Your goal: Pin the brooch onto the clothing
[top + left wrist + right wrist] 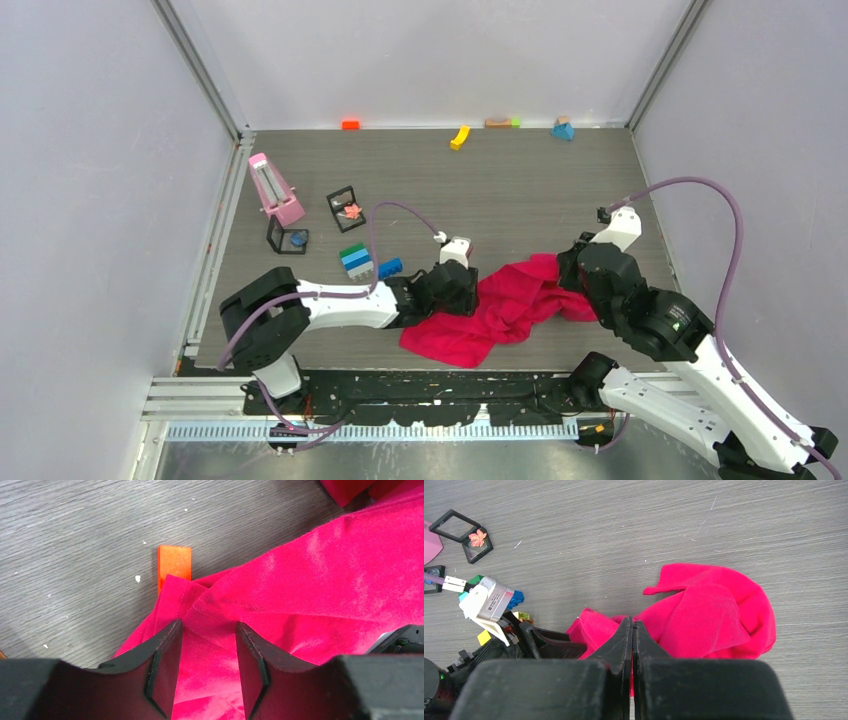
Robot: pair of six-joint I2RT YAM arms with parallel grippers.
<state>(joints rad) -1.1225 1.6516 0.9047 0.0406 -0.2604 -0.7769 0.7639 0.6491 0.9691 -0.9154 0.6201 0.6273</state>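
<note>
Near the front edge, shirt: crumpled.
Brooch: in black frame, back left.
Left gripper: partly open, straddling the shirt.
Right gripper: closed, seemingly pinching shirt.

clothing: soft ribbed cloth, matt | table: grey wood-grain, matt | jaws: black matt plastic

From high above the near edge, the top camera looked down over the whole grey wood-grain tabletop. The left wrist camera sat very low and close, sighting along the left pincer. The right wrist camera stood farther back behind the right pincer. All three took in the crumpled crimson-red soft-fabric T-shirt.
</note>
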